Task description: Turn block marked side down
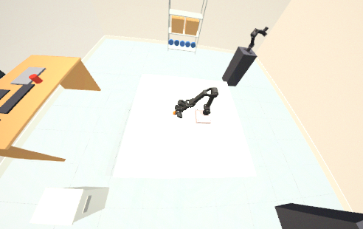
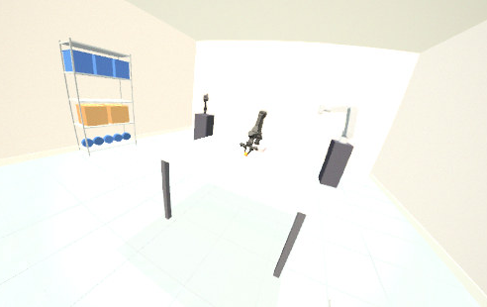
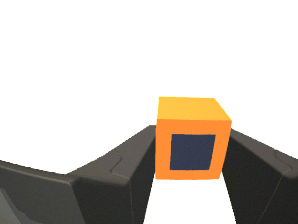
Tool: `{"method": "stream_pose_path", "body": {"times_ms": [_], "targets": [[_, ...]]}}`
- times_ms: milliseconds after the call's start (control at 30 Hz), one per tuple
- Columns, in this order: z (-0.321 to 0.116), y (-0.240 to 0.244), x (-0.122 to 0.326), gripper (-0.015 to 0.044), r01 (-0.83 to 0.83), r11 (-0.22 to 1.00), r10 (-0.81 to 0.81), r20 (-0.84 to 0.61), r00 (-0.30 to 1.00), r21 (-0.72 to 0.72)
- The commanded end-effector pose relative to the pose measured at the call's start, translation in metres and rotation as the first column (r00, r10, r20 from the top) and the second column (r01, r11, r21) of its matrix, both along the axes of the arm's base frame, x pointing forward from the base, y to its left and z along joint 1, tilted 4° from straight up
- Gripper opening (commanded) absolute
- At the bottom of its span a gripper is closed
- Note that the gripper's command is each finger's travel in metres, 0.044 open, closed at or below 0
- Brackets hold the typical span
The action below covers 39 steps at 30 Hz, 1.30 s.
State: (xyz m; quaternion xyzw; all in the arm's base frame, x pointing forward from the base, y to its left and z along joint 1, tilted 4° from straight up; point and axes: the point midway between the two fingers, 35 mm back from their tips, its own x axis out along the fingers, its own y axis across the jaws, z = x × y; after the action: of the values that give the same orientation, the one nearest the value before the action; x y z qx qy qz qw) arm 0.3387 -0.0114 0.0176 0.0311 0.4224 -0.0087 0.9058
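Between hand (image 3: 189, 183) fingers: one orange block (image 3: 192, 139), one dark square facing camera.

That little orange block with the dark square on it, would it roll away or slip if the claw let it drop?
The block looks like a cube with flat faces, so it would probably settle rather than roll. It seems stiff: the gripper is shut on it, its sides still straight. Its smooth faces might let it slip in a looser squeeze.
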Motion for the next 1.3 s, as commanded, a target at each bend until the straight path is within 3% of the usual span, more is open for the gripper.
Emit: {"method": "stream_pose_path", "body": {"times_ms": [0, 900, 1267], "targets": [[-0.008, 0.000, 0.001, 0.0000, 0.007, 1.000, -0.007, 0.035, 0.999, -0.004], [-0.016, 0.001, -0.013, 0.0000, 0.030, 1.000, -0.024, 0.380, 0.925, -0.010], [-0.013, 0.001, -0.015, 0.0000, 0.031, 0.999, -0.025, 0.403, 0.915, -0.010]]}}
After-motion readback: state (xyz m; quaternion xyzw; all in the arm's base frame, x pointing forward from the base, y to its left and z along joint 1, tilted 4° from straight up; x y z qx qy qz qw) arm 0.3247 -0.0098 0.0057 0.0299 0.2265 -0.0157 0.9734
